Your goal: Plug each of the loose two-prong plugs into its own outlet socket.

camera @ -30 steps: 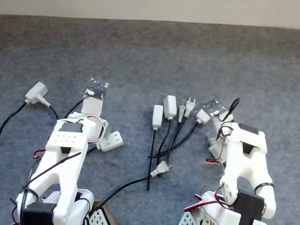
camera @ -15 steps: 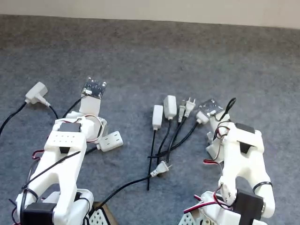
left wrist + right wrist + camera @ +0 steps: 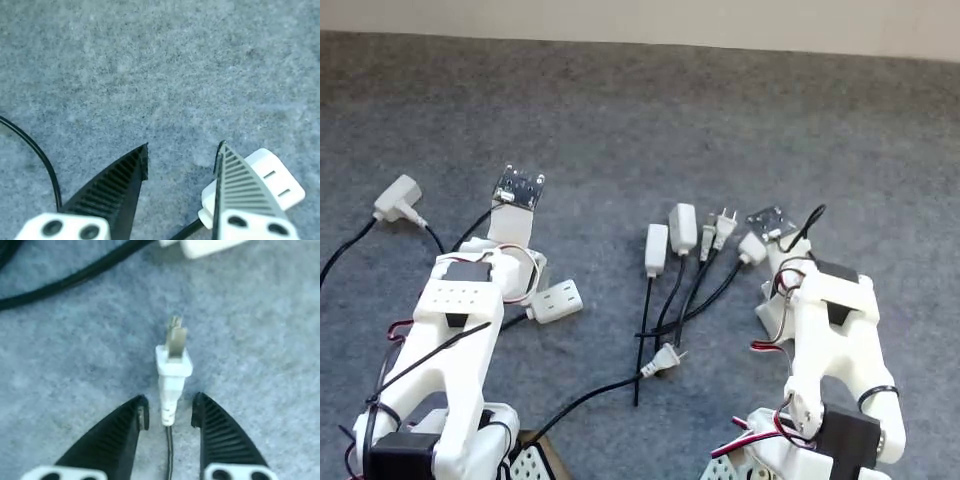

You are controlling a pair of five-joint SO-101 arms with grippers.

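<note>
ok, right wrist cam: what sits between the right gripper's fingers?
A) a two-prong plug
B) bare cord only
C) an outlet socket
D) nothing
A: a white two-prong plug lies inside the right gripper. Its prongs point away from the gripper, and the jaws are open with a gap on each side.

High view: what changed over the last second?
The right arm eased forward and slightly left; its open gripper straddles a white two-prong plug, not gripping it. The left arm barely edged forward. The white socket block and black cords stayed put.
</note>
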